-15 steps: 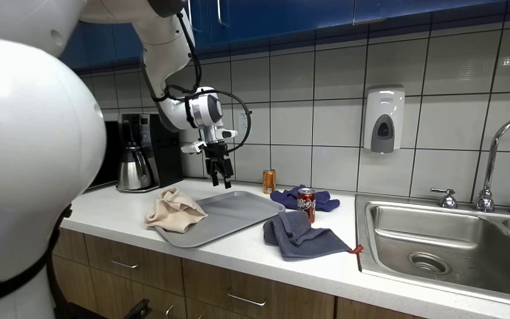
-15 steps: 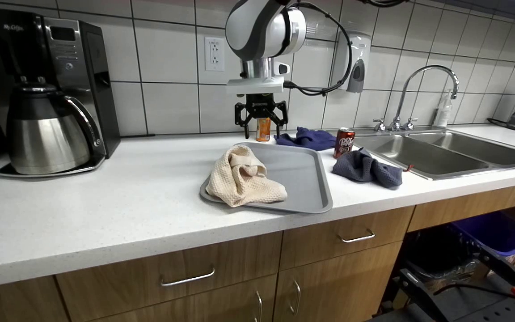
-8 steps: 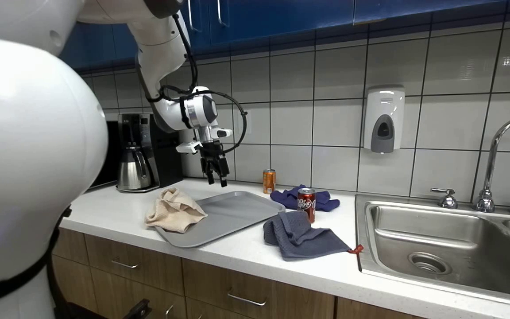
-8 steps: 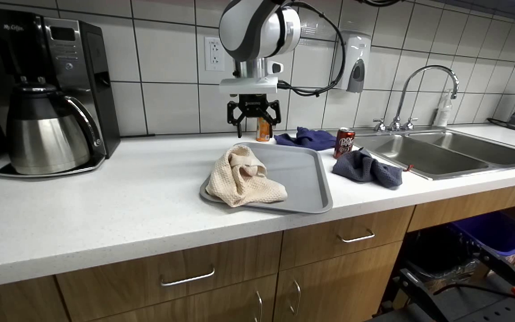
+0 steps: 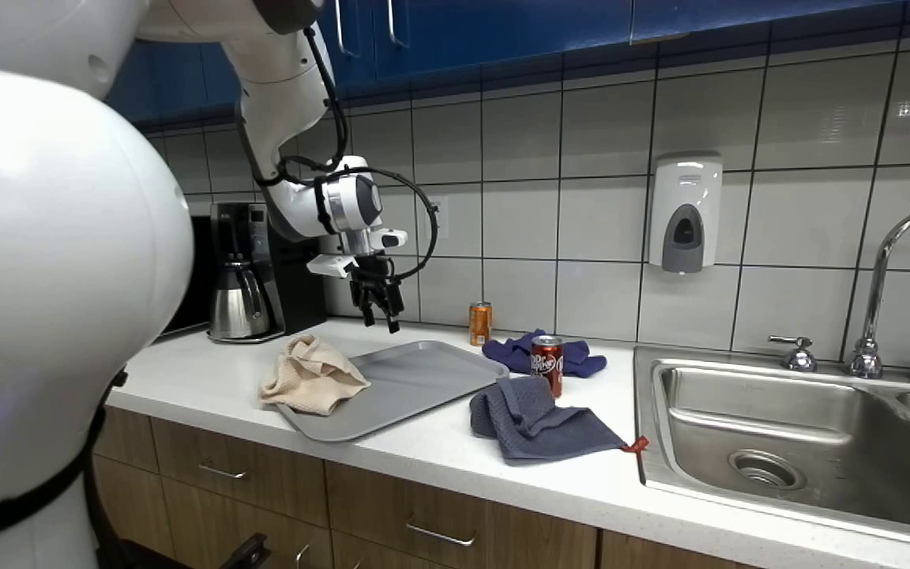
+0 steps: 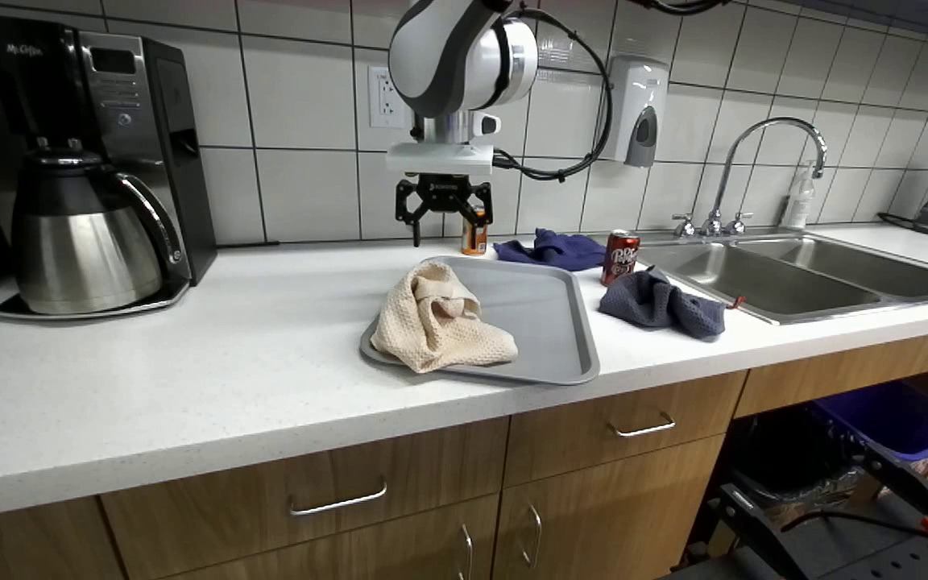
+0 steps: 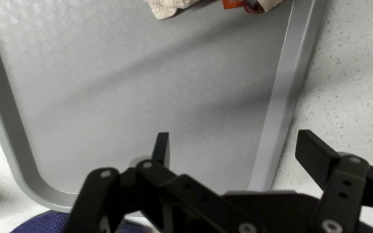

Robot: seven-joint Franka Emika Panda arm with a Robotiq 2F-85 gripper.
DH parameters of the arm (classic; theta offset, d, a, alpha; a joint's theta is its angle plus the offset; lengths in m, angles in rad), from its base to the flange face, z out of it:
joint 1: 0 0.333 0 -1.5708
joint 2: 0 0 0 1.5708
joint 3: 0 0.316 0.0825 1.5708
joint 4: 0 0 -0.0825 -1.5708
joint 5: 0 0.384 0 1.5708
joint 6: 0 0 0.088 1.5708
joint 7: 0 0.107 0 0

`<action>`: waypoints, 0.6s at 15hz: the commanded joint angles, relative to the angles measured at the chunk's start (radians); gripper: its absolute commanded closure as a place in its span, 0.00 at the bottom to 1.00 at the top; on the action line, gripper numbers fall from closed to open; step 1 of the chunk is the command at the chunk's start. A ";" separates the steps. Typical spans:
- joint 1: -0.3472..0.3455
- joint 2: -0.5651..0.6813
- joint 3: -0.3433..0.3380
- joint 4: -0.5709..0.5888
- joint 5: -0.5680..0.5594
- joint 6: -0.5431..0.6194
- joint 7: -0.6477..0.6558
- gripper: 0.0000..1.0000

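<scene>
My gripper [image 5: 381,323] hangs open above the counter near the back of the grey tray [image 5: 415,383], with nothing between its fingers. In the wrist view the tray's rim [image 7: 278,106] runs between the wide-apart fingertips [image 7: 162,142], seen below them. A crumpled beige cloth [image 6: 436,330] lies over the tray's front corner; its edge and red tag [image 7: 232,4] show at the top of the wrist view. Behind the gripper an orange can [image 6: 472,246] is partly covered by one finger. A dark blue cloth [image 6: 553,250] lies right of that can.
A red soda can [image 5: 547,367] stands between the dark blue cloth and a grey-blue cloth [image 5: 534,423]. The sink [image 5: 652,442] and faucet [image 6: 726,173] are to the right. A coffee maker [image 6: 166,153] stands left; a soap dispenser [image 5: 686,213] hangs on the tiled wall.
My gripper has drifted left in both exterior views, staying open and at about the same height. The tray, cloths and cans have not moved.
</scene>
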 commanded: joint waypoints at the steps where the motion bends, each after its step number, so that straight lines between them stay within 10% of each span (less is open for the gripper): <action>1: -0.021 -0.035 0.029 -0.056 0.013 0.058 -0.088 0.00; 9: -0.019 -0.045 0.048 -0.100 0.038 0.115 -0.237 0.00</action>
